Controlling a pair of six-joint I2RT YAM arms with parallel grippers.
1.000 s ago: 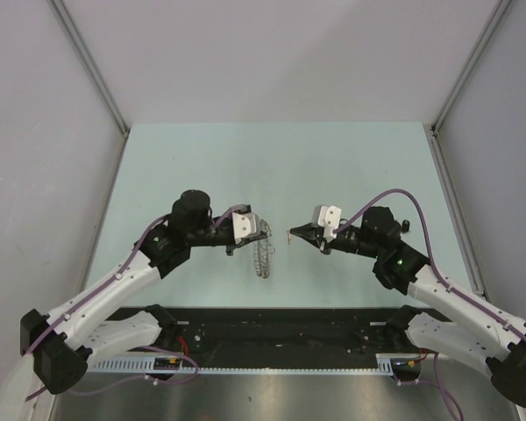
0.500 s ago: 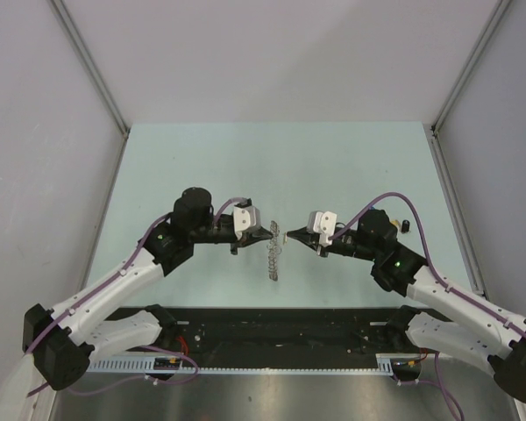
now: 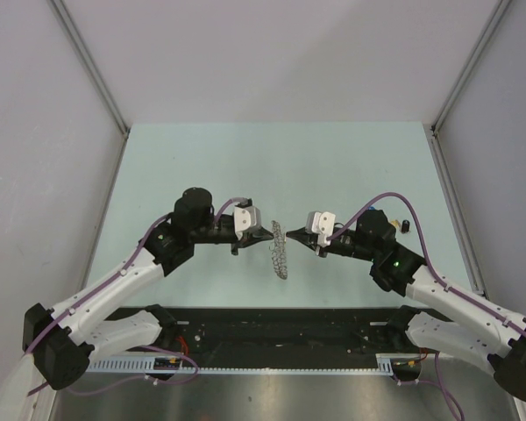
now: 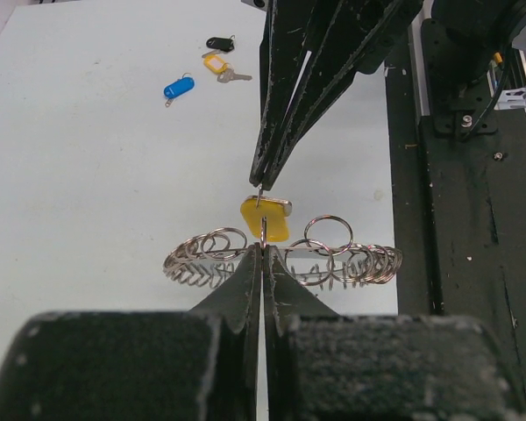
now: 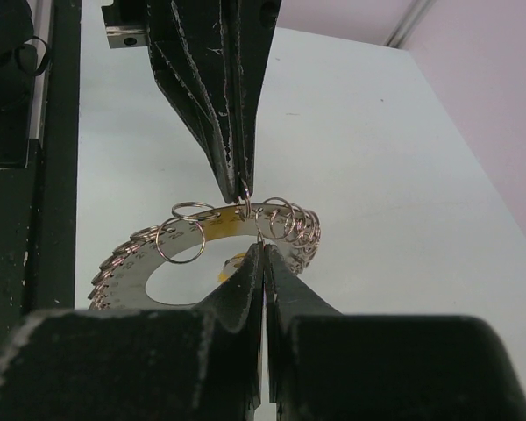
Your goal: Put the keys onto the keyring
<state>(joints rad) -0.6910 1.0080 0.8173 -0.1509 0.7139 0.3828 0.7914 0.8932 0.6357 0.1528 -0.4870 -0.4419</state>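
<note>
Both clamped: left pincer (image 4: 263, 256) on scalloped silvery keyring (image 4: 366, 264) (loop-fringed), right pincer (image 4: 261, 178) on yellow key (image 4: 272, 221).

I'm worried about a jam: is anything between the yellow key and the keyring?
Nothing visible does. The right claw holds the yellow key at the keyring, close to where the left claw pinches it. The ring's small loops sit to either side, not in between.
</note>
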